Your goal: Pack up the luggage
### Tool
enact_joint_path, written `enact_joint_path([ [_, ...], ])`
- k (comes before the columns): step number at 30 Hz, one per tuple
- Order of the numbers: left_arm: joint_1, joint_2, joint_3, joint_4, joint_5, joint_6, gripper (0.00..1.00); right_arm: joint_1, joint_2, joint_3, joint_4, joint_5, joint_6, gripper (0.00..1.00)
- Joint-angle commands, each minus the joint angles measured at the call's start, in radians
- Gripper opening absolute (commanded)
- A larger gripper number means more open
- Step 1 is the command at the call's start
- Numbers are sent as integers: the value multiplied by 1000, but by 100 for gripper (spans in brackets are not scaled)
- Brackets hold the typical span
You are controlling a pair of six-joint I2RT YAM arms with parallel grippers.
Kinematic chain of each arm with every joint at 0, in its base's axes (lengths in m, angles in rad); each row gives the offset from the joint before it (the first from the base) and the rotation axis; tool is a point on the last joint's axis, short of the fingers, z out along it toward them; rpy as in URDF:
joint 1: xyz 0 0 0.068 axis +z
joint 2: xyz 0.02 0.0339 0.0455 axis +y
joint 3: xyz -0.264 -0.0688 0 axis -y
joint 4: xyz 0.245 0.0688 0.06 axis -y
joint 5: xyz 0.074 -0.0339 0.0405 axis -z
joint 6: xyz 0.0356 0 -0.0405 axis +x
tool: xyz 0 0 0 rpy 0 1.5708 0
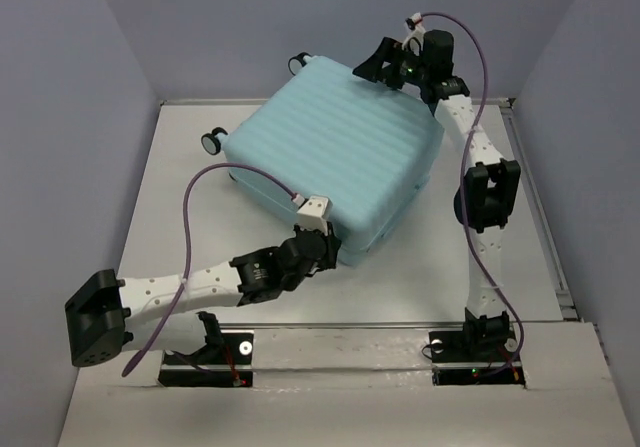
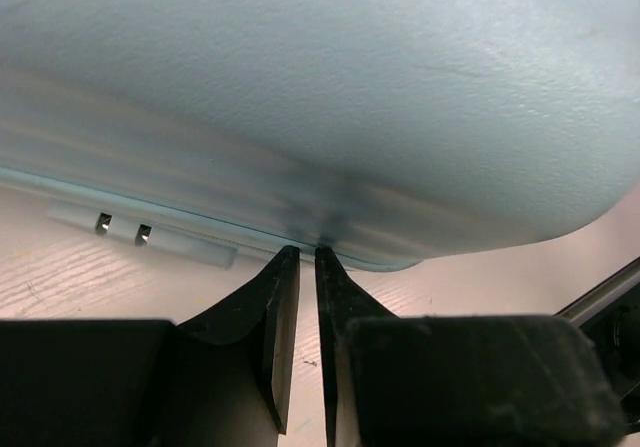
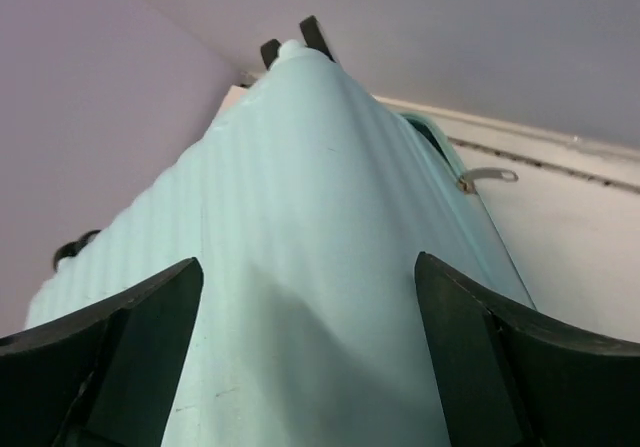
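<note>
Top external, L to R. Left hand (image 1: 320, 247) sits low at the near corner of the suitcase (image 1: 335, 157), arm stretched flat along the counter (image 1: 180, 227). Left wrist view: fingers nearly together with a thin slit between, tips right at the seam under the shell. Can't tell if anything thin (zip tab?) is pinched there, as nothing shows in the slit. Guess: it's down there to work the seam or zip, since that's the only thing at that height.

Suitcase lies flat on the counter, centre to far side, shell closed, ribbed face up. It's turned on a diagonal. Wheels (image 1: 213, 142) show at the far-left edge, so the wheel end points far-left. Long axis, judged by the ribs, runs from there toward near-right, though the footprint looks almost square from above.

Right hand (image 1: 372, 67) is at the far-right corner, arm reaching up the right side. Right wrist view: fingers spread wide, released, one on each side of the shell's rounded corner, no clamp on it. A zip pull (image 3: 490, 176) sticks out along the seam on the right. Prob. placed to steady or re-grip that corner while the left works the opposite one. Packing looks near the closing stage.
</note>
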Motion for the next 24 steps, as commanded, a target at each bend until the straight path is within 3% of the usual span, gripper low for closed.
enact_joint_path([
  [1,-4,58,145,117,-17,55,25,61,-216,4,-9,-76,-34,92],
  [4,-1,88,215,117,-35,78,25,61,-367,-197,37,-69,-88,92],
  [6,11,115,247,119,-30,91,25,61,-585,-496,220,-44,-85,86],
  [9,70,131,254,129,2,88,25,90,-910,-928,447,14,-93,59],
  [10,84,128,243,137,11,83,25,120,-995,-1046,494,37,-83,25],
  [11,94,125,237,161,23,85,25,137,-1159,-1166,536,58,-73,12],
  [12,100,124,234,168,39,85,25,162,-1234,-1390,581,100,-65,7],
  [14,123,116,228,166,48,89,25,235,-1422,-1605,678,176,-48,7],
  [18,144,58,195,146,68,101,25,273,-1695,-2008,646,279,-74,7],
  [22,157,-18,146,87,94,83,26,273,-1932,-2081,465,331,-76,7],
  [23,158,-39,114,74,112,78,26,273,-1956,-2093,436,339,-59,11],
  [24,160,-74,84,54,120,68,27,273,-1968,-2093,372,361,-47,24],
])
